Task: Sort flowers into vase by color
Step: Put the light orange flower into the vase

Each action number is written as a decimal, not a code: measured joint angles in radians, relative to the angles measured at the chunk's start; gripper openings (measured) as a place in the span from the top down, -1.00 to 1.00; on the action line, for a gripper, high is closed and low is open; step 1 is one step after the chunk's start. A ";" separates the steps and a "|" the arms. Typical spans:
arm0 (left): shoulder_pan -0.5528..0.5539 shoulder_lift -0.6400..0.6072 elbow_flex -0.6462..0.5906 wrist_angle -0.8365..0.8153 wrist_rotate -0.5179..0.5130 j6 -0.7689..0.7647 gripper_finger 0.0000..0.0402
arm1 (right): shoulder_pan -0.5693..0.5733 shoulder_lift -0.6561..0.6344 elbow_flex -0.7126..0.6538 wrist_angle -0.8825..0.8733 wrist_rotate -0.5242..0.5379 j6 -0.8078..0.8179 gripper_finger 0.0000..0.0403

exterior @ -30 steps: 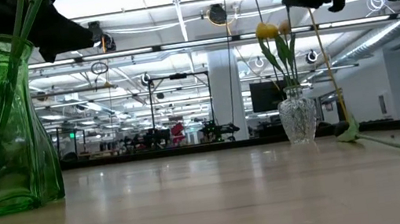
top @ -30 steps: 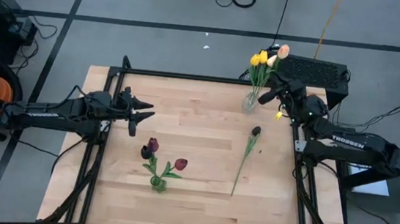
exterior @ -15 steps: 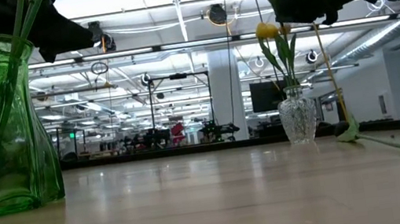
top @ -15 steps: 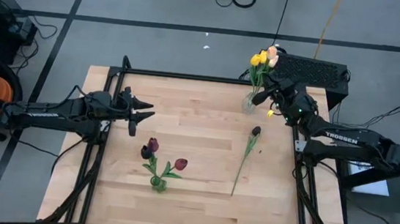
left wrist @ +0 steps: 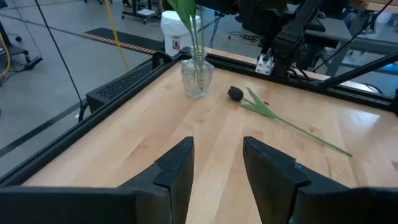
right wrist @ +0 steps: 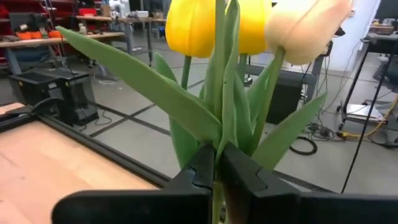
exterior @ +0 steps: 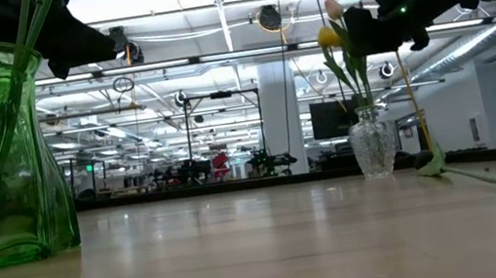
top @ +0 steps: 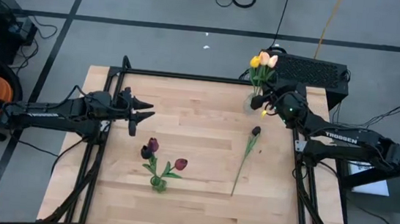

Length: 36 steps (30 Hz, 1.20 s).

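Item: cream-peach tulip (top: 271, 58), stem being pinched by right claw (top: 263, 102) above clear vase (top: 251, 102) at tabletop (top: 205, 134) far right corner. Advice: keeping stem vertical, lowering into vase mouth before releasing. Left claw (top: 143, 110) is waiting spread near left edge.

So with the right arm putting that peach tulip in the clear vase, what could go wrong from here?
1. The right gripper is pinched on the peach tulip stem directly over the clear vase; a sideways pull could tip the vase.
2. Its fingers sit among the yellow tulips and leaves, so withdrawing might drag one out.
3. The dark tulip lying nearby could get swept.
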 joint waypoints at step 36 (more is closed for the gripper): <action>0.000 0.000 0.000 0.001 -0.001 -0.001 0.27 | 0.000 -0.093 0.000 -0.161 -0.060 0.024 0.55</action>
